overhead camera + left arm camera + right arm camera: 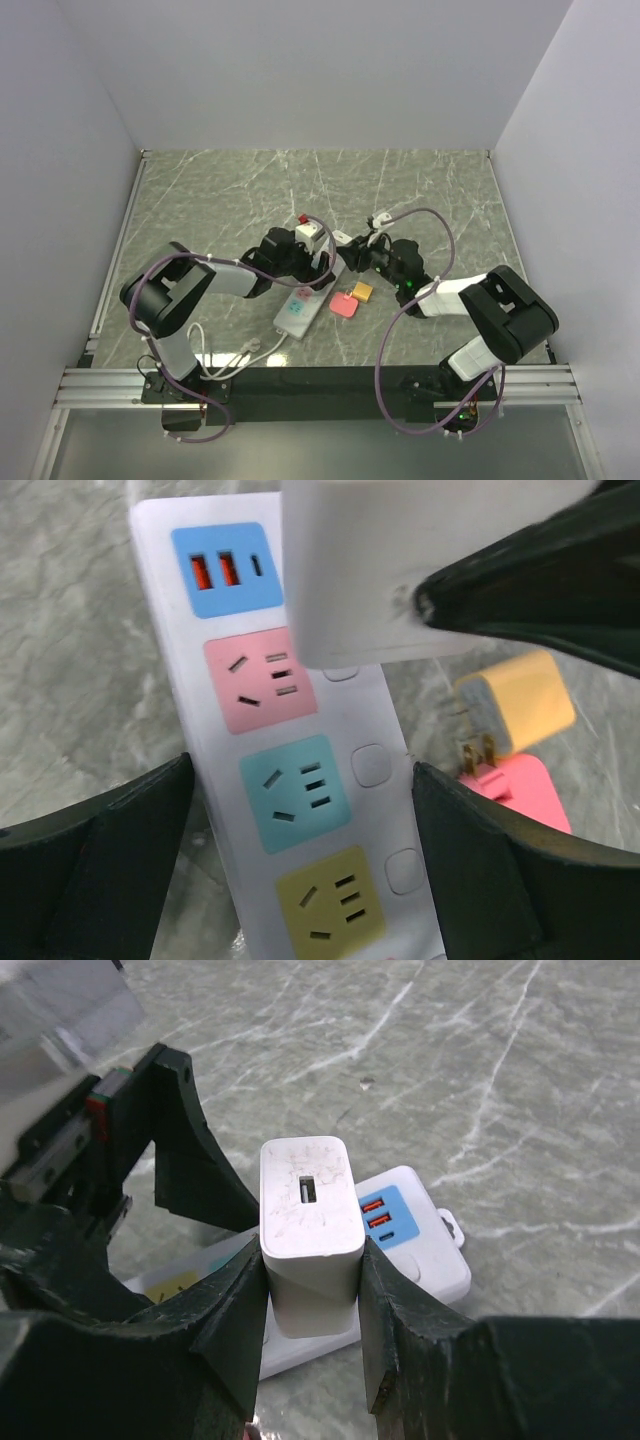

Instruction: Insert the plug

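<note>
The right gripper [312,1260] clamps the white charger [305,1200] over the power strip [420,1250]'s USB end; the left gripper [302,770] straddles it, open. A misaligned push could shove the loose strip.

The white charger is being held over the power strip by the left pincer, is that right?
No. The white charger is held over the power strip by the right pincer, not the left. The right wrist view shows it squeezed in that pincer's own grip.

Soft, even overhead light — faint shadows, the near plug [380,560] slightly blurred
</note>
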Controlling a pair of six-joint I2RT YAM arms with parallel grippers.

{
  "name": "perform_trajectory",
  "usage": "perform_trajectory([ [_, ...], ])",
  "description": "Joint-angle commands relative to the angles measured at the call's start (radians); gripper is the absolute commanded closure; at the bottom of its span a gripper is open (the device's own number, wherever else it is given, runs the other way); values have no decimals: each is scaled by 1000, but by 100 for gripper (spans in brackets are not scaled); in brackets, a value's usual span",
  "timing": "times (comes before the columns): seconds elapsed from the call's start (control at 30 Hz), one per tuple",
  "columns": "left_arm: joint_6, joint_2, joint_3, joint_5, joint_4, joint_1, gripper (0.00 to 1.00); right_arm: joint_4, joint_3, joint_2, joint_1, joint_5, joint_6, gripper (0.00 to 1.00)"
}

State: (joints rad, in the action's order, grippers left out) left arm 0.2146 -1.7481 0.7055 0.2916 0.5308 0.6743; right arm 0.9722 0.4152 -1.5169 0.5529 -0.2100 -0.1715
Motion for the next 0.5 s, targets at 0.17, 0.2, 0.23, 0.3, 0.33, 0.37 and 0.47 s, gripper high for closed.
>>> perform_trajectory([
  [0.17,-124,16,-23,84,11,8,7,289,-110,11,25,46,4,100],
  [0.2,-124,22,-21,80,8,7,7,301,-116,6,33,47,10,100],
  [0.23,-123,30,-24,75,6,7,7,330,-121,3,39,47,16,100],
  [0.3,-109,62,-40,64,14,2,7,361,-133,-17,48,37,21,100],
  [0.33,-103,71,-46,67,17,-2,6,391,-136,-25,54,34,29,100],
  [0.37,-97,94,-55,70,18,-15,6,411,-144,-43,56,31,32,100],
  [0.47,-66,130,-72,77,15,-34,6,454,-142,-80,61,20,47,100],
])
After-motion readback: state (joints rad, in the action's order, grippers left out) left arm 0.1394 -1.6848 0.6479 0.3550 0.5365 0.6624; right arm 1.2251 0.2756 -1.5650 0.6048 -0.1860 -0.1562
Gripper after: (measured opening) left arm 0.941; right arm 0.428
